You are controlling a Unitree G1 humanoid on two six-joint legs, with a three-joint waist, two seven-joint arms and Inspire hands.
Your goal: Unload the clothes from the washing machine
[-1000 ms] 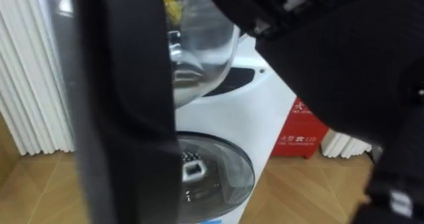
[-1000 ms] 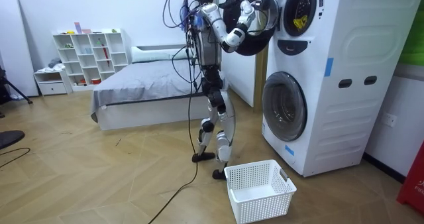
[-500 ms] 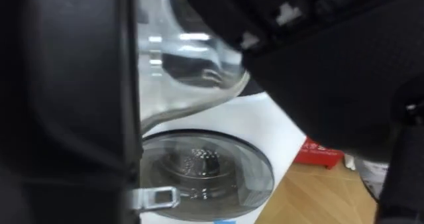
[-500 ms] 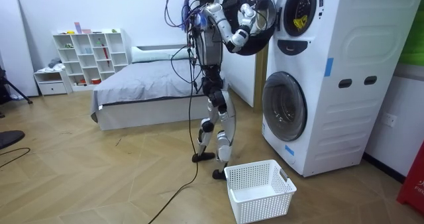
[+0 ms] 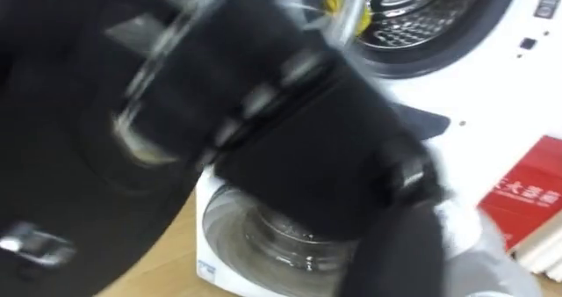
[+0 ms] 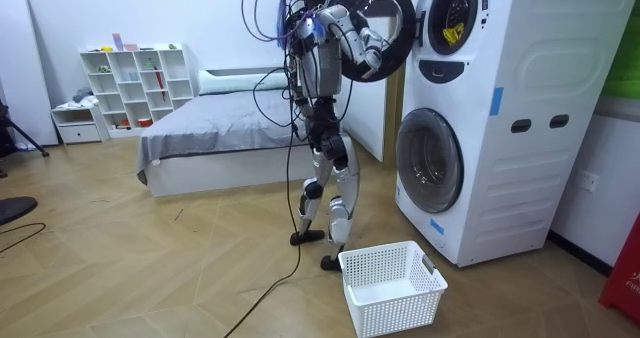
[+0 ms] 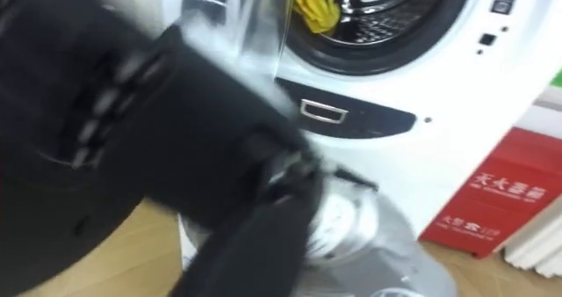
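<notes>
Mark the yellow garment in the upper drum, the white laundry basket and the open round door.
yellow garment [image 7: 315, 5], right eye view, its bunched middle.
white laundry basket [image 6: 400, 308], room view, front wall.
open round door [image 6: 378, 13], room view, glass window.

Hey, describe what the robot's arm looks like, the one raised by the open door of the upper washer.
In the room view the right arm has rounded silver-grey segments at the shoulder and upper arm, and looks darker toward the wrist. In the eye views its hand is a bulky matte black shell with small pale patches, and a light grey part seems to follow nearer the elbow. Finer markings are too blurred to read.
</notes>
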